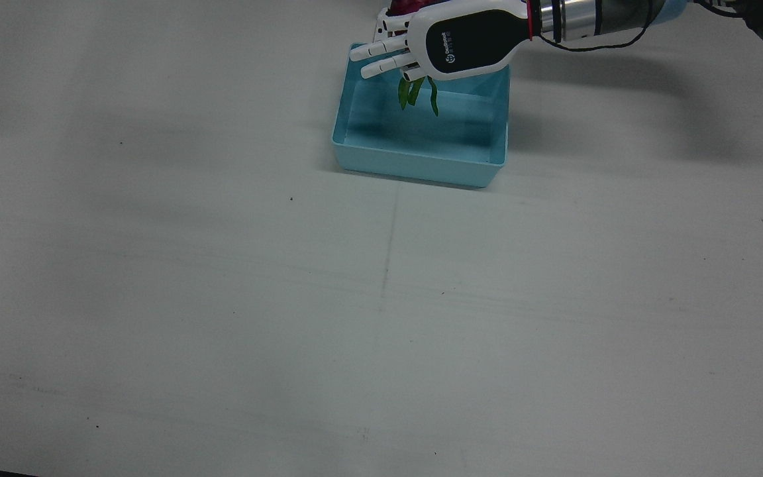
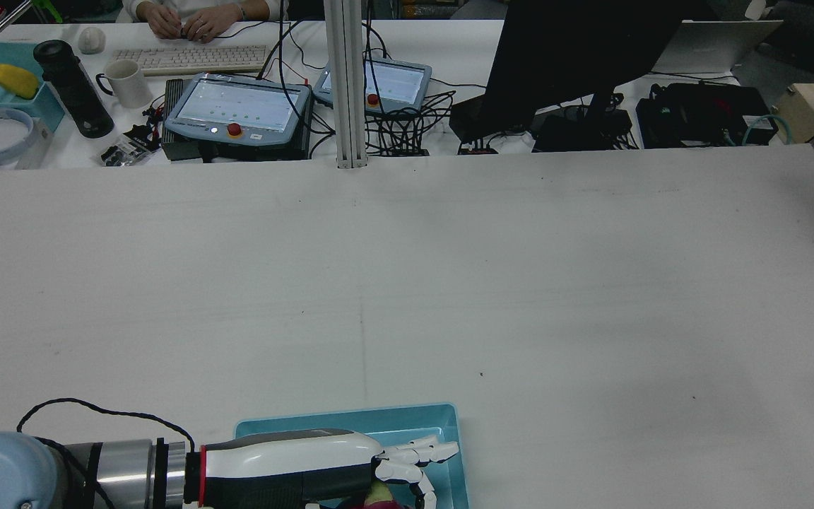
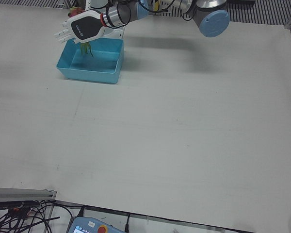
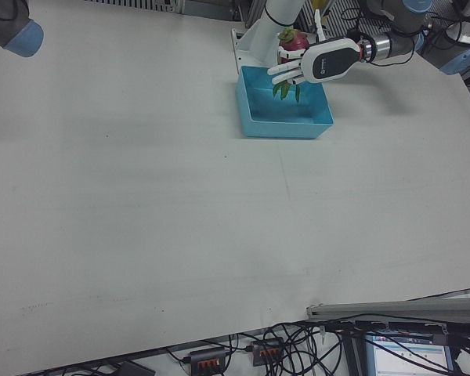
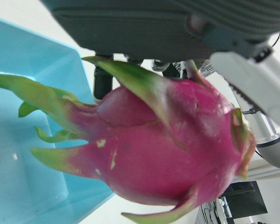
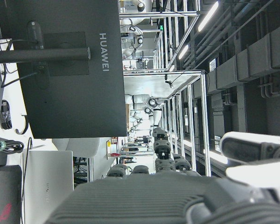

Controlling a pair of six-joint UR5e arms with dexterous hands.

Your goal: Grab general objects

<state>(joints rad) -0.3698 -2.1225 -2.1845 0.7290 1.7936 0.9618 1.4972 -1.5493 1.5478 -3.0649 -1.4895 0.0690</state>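
While the wide white desk (image 1: 222,298) lies bare across its left and middle in the front view, a light blue bin (image 1: 421,162) sits toward the upper middle, near the robot's side. Above the bin's far wall hangs the left hand (image 1: 451,43), palm down, its white fingers (image 1: 381,58) stretched nearly straight beside a dragon fruit (image 5: 163,149); the fruit's green leaf tips (image 1: 414,93) dangle below the palm over the bin's floor, clear of it. From the left hand view the pink fruit fills the frame, pressed against the palm, with the blue bin beneath and to the left. The rear view shows the same hand low at the left, with the bin under it. Farther left, the silver wrist (image 1: 577,16) and a black cable (image 1: 607,43) run off toward the bottom left corner. The right hand view shows only its own palm edge (image 6: 177,200) and a black monitor (image 6: 70,65) beyond; whether its fingers are spread or closed cannot be told.
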